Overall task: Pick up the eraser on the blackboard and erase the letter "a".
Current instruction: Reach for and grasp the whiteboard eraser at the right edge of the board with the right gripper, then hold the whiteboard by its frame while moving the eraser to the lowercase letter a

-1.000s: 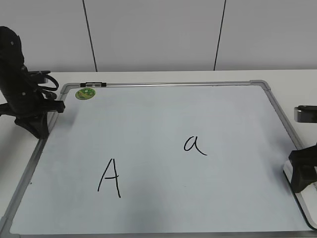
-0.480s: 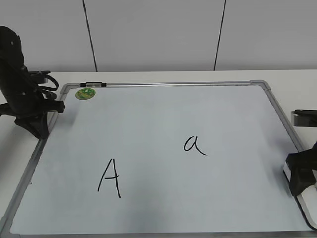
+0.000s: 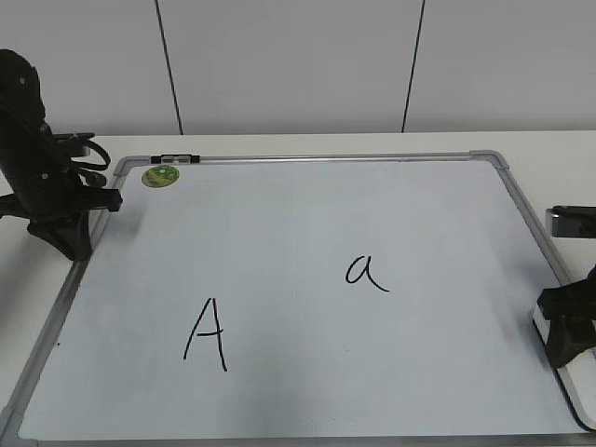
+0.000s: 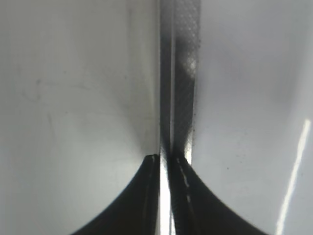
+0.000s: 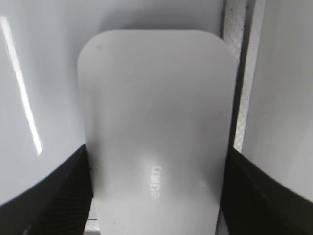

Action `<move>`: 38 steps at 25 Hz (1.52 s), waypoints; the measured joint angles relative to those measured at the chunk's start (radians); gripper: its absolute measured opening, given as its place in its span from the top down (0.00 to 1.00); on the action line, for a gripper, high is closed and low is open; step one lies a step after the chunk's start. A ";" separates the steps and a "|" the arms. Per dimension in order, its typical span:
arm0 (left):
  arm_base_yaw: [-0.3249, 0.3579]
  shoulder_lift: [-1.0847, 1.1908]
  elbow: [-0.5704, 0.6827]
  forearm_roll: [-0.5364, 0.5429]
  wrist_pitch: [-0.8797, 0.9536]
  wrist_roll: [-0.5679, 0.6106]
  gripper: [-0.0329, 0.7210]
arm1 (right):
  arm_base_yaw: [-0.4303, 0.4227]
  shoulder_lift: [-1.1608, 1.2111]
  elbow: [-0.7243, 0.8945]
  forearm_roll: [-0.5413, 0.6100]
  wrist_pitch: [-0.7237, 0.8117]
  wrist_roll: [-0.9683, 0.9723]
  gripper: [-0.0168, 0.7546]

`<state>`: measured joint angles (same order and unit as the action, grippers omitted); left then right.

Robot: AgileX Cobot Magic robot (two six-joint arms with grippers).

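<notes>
At lower right of the exterior frame, the right gripper (image 3: 568, 337) straddles the eraser (image 5: 156, 132) at the blackboard (image 3: 279, 223) edge, jaws apart on either side. Close squarely on both long sides before lifting toward the letter "a" (image 3: 367, 272). Left gripper (image 4: 165, 164): jaws together, holding the board's left frame.

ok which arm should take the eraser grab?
Right. The right gripper already straddles the eraser at the blackboard's right edge, fingers on either side. The left gripper sits shut on the far left frame.
</notes>
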<state>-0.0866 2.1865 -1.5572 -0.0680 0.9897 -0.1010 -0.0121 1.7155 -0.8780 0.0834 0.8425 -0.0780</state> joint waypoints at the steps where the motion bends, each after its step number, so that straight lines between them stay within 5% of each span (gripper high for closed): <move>1: 0.000 0.000 0.000 0.000 0.000 0.000 0.89 | 0.000 0.000 0.000 0.000 0.000 0.000 0.29; 12: 0.000 0.000 0.000 -0.009 0.000 0.000 0.89 | 0.000 0.004 -0.017 0.059 0.017 -0.004 0.30; 18: 0.000 0.000 0.000 -0.009 0.000 0.000 0.89 | 0.022 0.008 -0.135 0.140 0.171 -0.036 0.30; 25: 0.000 0.000 0.000 -0.011 0.000 0.000 0.89 | 0.158 0.117 -0.322 0.104 0.325 -0.014 0.30; 38: 0.000 0.000 0.000 -0.013 0.000 0.000 0.89 | 0.267 0.347 -0.721 0.052 0.356 0.048 0.30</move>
<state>-0.0866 2.1865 -1.5572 -0.0813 0.9897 -0.1010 0.2545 2.0626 -1.5995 0.1357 1.1987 -0.0297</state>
